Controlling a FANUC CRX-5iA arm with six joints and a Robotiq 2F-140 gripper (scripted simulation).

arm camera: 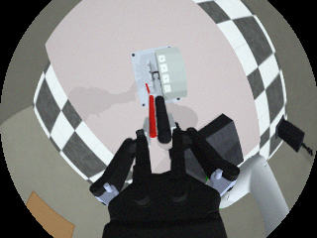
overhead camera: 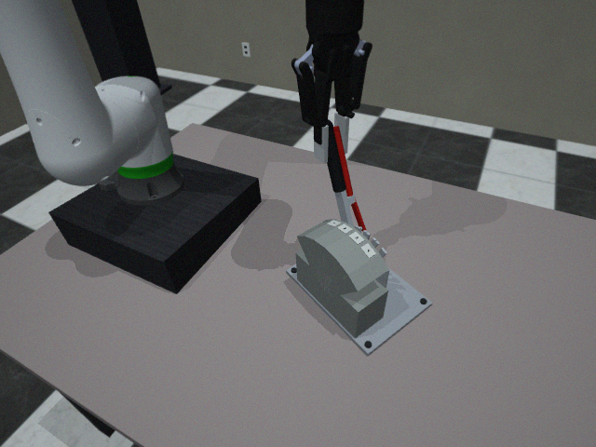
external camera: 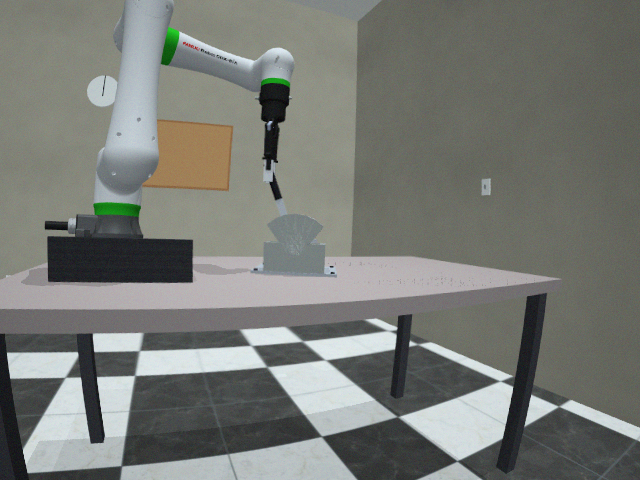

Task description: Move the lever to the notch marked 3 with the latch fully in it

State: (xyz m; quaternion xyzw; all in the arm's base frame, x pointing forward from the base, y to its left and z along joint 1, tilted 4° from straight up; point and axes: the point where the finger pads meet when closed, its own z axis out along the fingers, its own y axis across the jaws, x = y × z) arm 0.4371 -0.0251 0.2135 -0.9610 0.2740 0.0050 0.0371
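Observation:
A grey notched quadrant (overhead camera: 339, 271) on a bolted base plate stands mid-table, with small white number plates (overhead camera: 351, 234) along its top edge. Its lever has a black handle (overhead camera: 334, 166) with a red bar (overhead camera: 345, 163) close beside it, and leans toward the arm's base. My gripper (overhead camera: 331, 128) comes down from above and is shut on the top of the handle and red bar together. The wrist view shows the red bar (arm camera: 153, 115) between my fingers, above the quadrant (arm camera: 160, 77). In the side view the lever (external camera: 276, 193) leans left over the quadrant (external camera: 293, 242). The plate digits are too small to read.
The arm's black pedestal (overhead camera: 156, 219) sits on the table to the left of the quadrant. The table edge runs well behind the lever.

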